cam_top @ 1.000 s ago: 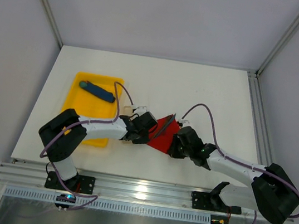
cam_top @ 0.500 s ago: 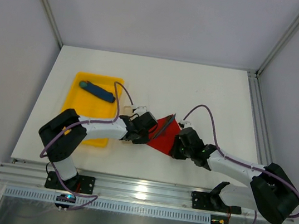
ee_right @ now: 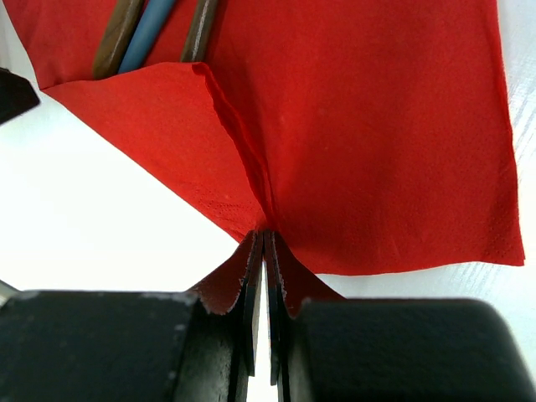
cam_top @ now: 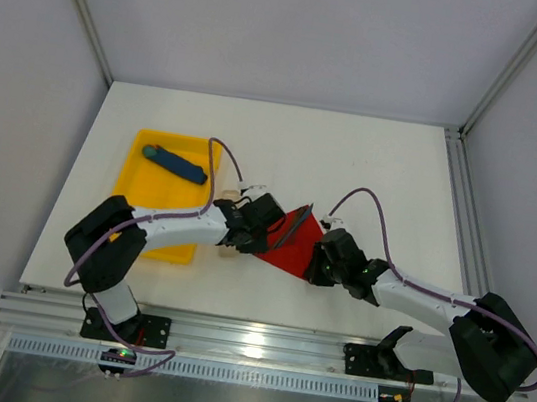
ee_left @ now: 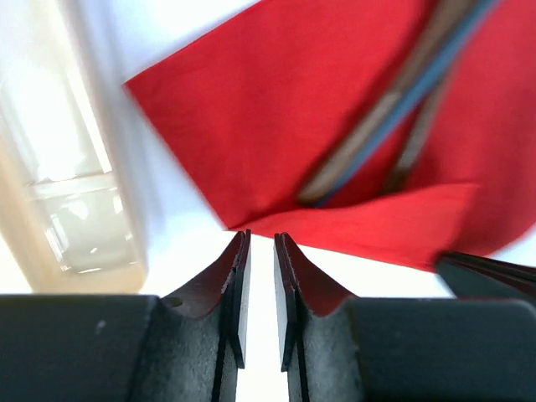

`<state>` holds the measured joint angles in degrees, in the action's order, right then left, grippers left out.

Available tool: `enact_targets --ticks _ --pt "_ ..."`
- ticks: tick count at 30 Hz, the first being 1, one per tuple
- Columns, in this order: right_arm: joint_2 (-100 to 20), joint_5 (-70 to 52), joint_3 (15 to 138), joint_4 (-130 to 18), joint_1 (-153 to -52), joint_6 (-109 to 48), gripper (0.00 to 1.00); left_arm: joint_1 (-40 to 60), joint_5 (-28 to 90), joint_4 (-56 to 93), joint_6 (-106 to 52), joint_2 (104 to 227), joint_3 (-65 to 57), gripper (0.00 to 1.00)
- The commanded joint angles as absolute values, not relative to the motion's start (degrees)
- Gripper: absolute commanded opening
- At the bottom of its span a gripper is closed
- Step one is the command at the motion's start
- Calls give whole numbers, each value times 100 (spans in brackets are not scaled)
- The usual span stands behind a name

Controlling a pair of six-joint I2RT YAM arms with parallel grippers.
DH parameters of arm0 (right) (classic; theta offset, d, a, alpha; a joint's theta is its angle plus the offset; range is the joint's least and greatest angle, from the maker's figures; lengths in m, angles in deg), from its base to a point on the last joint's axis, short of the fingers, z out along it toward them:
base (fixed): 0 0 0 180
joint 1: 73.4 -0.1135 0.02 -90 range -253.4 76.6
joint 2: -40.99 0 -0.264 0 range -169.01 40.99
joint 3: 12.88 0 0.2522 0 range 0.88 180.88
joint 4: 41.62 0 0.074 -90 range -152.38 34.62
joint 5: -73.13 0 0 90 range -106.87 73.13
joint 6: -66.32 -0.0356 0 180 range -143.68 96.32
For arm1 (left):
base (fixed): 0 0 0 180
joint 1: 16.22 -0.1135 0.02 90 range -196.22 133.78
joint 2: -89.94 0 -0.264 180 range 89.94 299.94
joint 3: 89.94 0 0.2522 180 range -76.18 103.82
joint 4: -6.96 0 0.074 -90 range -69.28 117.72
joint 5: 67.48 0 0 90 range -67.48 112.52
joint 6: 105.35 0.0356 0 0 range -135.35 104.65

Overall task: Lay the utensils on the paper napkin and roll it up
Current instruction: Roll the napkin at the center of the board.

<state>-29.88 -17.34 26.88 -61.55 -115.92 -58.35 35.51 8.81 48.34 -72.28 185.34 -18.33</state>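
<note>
– Where does the left gripper [ee_left: 261, 239] stand?
– Its jaws are a crack apart and empty. The paper napkin [ee_left: 276, 126] lies on the table just past them, at twelve o'clock.
– And the right gripper [ee_right: 263, 239]?
– It pinches the napkin's near fold. The utensils [ee_right: 117, 38] lie at its eleven o'clock, long axes pointing away, so it seems better placed to roll.
– What do only the wrist cameras show?
– The flap covering the utensil ends, and a blue piece [ee_right: 149, 29] among them.

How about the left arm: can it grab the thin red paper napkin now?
Probably yes: the left gripper is slightly open beside the napkin's folded edge, nothing lies between; the right gripper pinches another corner.
</note>
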Motion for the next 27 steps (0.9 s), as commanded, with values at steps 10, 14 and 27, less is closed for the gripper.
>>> enact_targets --ticks 10,14,27 --pt "-2818 -1889 2830 -6487 -11567 -5743 13 3661 2753 3295 -6562 18819 -1307 19" --pt "-2747 -1881 2804 -6531 -11559 -5716 13 3669 2850 3197 -6501 19049 -1263 18" --pt "-2379 -1775 2944 -6724 -11471 -5952 25 3669 2692 3197 -6413 19357 -1184 17"
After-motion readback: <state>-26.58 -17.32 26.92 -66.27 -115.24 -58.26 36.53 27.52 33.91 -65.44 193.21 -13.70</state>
